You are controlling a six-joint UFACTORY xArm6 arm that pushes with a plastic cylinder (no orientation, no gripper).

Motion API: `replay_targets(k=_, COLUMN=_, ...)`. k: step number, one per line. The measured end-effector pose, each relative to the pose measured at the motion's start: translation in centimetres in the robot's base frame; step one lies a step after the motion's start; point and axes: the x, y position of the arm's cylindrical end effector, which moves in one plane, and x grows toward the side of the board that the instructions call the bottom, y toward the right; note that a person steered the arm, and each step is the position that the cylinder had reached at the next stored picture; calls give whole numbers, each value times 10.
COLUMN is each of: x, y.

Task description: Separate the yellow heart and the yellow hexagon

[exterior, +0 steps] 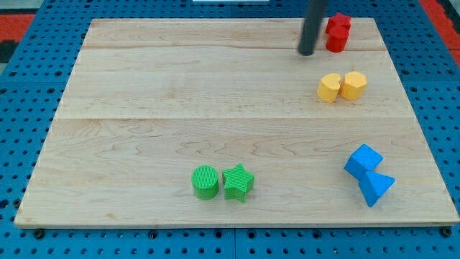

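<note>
The yellow heart (329, 88) and the yellow hexagon (353, 85) sit side by side and touching on the wooden board's right side, the heart on the view's left. My tip (307, 52) is above and slightly left of the heart, apart from it, next to the red blocks.
Red blocks (338, 32) stand at the board's top right, just right of my tip. A blue cube (364, 161) and a blue triangle (376, 188) touch at the lower right. A green cylinder (205, 181) and a green star (238, 182) sit at the bottom middle. The wooden board (180, 101) lies on a blue pegboard.
</note>
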Motion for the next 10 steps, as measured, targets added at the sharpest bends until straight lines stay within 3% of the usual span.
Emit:
replay_targets(k=1, x=51, y=-53)
replay_targets(k=3, x=166, y=-37)
replay_targets(k=4, x=168, y=6)
replay_targets(k=7, x=58, y=38)
replay_targets(k=8, x=45, y=37)
replay_targets(k=10, x=102, y=42)
